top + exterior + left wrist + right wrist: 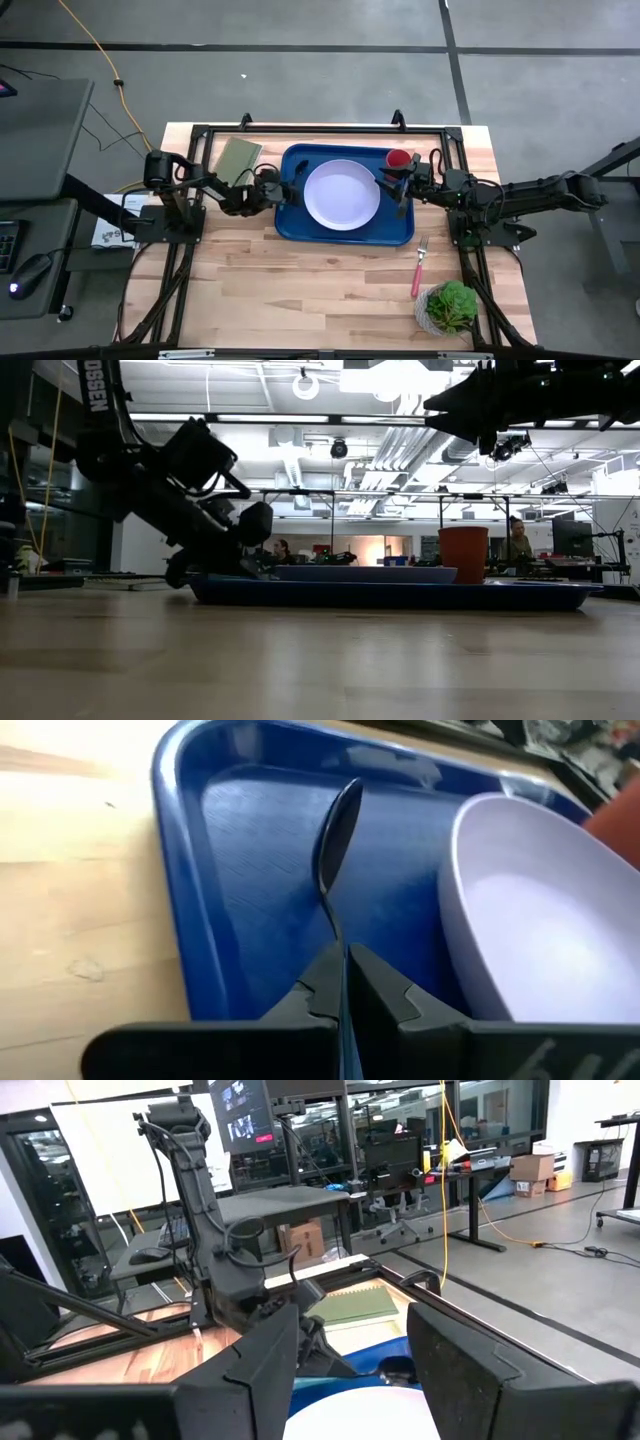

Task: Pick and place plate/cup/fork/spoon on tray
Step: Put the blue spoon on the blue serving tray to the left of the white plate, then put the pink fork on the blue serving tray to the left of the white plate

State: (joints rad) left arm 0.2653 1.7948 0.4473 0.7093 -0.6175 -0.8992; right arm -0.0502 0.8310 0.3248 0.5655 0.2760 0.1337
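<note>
The blue tray (292, 222) lies mid-table with the lavender plate (342, 194) on it and the red cup (398, 158) upright in its far right corner. My left gripper (289, 190) is at the tray's left end, shut on the spoon (338, 830), whose dark bowl reaches out over the tray floor beside the plate (540, 910). My right gripper (401, 188) is open and empty above the tray's right end, near the cup. The pink-handled fork (419, 268) lies flat on the table, right of the tray's near side. My left gripper pinches the spoon's handle (343, 1020) between its two fingers (318, 988), which come from the table's left, slanting down. The spoon runs on along the fingers, turned on edge, its bowl (340, 805) out ahead over the tray. I cannot tell whether the bowl touches the tray floor.
A flat olive-green rectangle (237, 160) lies at the far left of the tray. A potted green plant (447, 305) stands near the table's front right corner, close to the fork. Bare wood stretches along the near side. People sit in the room behind.
</note>
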